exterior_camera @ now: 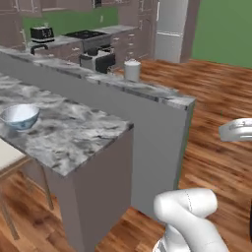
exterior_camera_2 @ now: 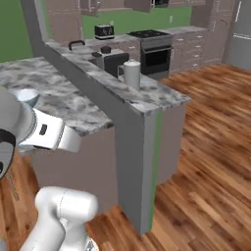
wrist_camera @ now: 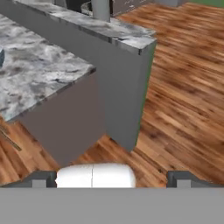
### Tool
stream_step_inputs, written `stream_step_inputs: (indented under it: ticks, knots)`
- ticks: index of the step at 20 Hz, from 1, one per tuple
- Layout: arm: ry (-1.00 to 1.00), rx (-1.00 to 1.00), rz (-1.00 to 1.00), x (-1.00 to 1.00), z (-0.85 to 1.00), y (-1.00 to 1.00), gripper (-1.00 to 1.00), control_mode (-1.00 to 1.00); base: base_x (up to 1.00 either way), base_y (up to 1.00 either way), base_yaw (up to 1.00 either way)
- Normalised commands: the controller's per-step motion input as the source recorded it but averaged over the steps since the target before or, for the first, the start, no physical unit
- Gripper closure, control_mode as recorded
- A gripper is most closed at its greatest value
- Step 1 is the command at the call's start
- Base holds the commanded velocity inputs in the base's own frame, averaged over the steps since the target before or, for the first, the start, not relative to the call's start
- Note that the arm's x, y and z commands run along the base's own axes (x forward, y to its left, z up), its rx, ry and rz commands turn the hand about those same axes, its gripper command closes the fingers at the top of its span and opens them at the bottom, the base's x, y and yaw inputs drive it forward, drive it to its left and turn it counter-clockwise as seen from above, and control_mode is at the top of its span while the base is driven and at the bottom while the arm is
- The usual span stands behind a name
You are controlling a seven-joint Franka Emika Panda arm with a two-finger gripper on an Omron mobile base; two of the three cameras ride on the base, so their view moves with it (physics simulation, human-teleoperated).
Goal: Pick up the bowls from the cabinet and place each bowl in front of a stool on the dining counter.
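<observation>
One white bowl (exterior_camera: 19, 117) with a blue-green outside stands upright on the marbled dining counter (exterior_camera: 74, 135), near its left end. Just below it is the cream seat of a stool (exterior_camera: 7, 153). From the right base view the same bowl (exterior_camera_2: 27, 96) is half hidden behind my arm. A second bowl is out of view. Brown wall cabinets (exterior_camera: 29, 6) hang at the far back of the kitchen. My gripper (wrist_camera: 111, 179) is open with nothing between its fingertips (wrist_camera: 39, 178); it hangs over the wood floor off the counter's end, well apart from the bowl.
The taller marble-capped half wall (exterior_camera: 147, 91) runs behind the counter and carries a white canister (exterior_camera: 132, 70). Beyond it are a toaster (exterior_camera: 42, 33), a stove (exterior_camera: 84, 34) and a fridge (exterior_camera: 171, 29). Open wood floor (exterior_camera: 216, 93) lies to the right.
</observation>
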Motion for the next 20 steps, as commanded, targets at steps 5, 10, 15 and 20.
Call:
stream_step_inputs:
  ticks: [5, 10, 15, 20]
  knots:
    - [0.0, 0.0, 0.0, 0.0, 0.0, 0.0, -1.0, 1.0, 0.0, -0.34, -0.84]
    - [0.0, 0.0, 0.0, 0.0, 0.0, 0.0, -1.0, 1.0, 0.03, -0.52, -0.79]
    - [0.0, 0.0, 0.0, 0.0, 0.0, 0.0, -1.0, 1.0, 0.45, -0.5, -0.64]
    - [0.0, 0.0, 0.0, 0.0, 0.0, 0.0, -1.0, 1.0, 1.0, -0.81, -0.03]
